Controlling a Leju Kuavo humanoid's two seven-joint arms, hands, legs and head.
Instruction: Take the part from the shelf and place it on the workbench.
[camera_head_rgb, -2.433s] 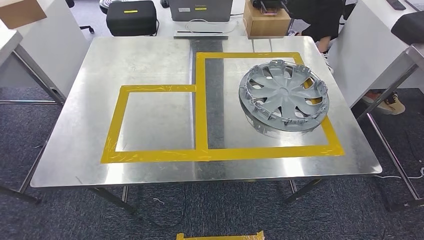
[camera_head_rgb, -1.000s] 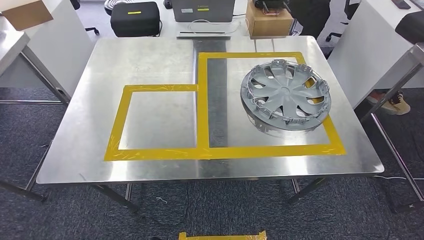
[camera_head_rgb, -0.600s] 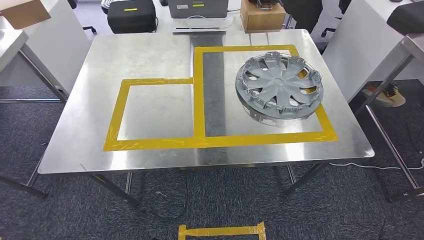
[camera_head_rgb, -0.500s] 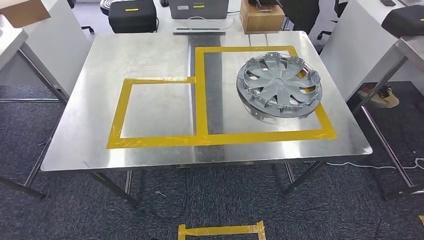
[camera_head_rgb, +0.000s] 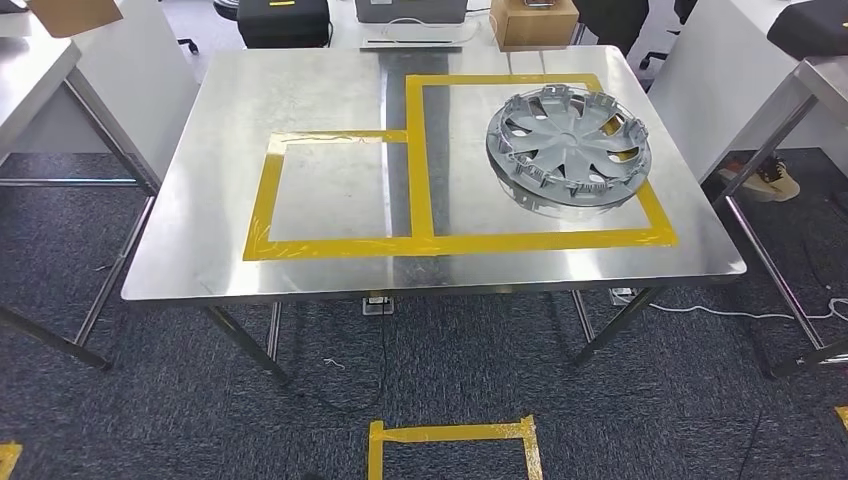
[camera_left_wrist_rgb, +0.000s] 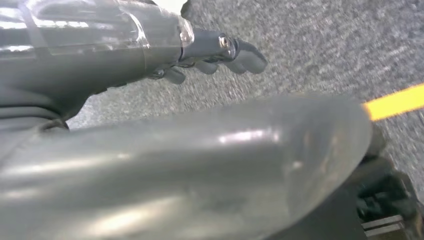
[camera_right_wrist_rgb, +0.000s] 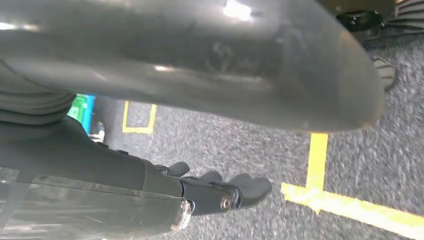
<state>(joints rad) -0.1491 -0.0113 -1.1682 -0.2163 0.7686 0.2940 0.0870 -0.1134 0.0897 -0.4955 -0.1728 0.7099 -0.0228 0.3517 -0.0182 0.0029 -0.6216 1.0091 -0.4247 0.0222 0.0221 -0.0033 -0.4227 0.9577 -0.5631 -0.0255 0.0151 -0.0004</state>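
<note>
The part, a grey spoked wheel cover (camera_head_rgb: 568, 140), lies flat on the steel workbench (camera_head_rgb: 300, 100), inside the larger yellow-taped rectangle (camera_head_rgb: 540, 240) on its right half. My left hand (camera_left_wrist_rgb: 165, 55) hangs over grey carpet with its fingers (camera_left_wrist_rgb: 235, 50) stretched out and nothing in them. My right hand (camera_right_wrist_rgb: 200, 195) also hangs over the carpet, its fingers (camera_right_wrist_rgb: 245, 187) extended and holding nothing. Neither hand is near the wheel cover.
A smaller yellow-taped square (camera_head_rgb: 330, 245) marks the bench's left half. A cardboard box (camera_head_rgb: 535, 18) and a black case (camera_head_rgb: 283, 15) stand behind the bench. Other tables flank it left (camera_head_rgb: 40, 70) and right (camera_head_rgb: 820, 90). A person's shoe (camera_head_rgb: 775, 180) shows at right. Yellow floor tape (camera_head_rgb: 455, 432) lies near me.
The whole picture has shifted: the camera has drawn back, showing more carpet and floor tape in front of the bench. The wheel cover stays where it lay on the bench.
</note>
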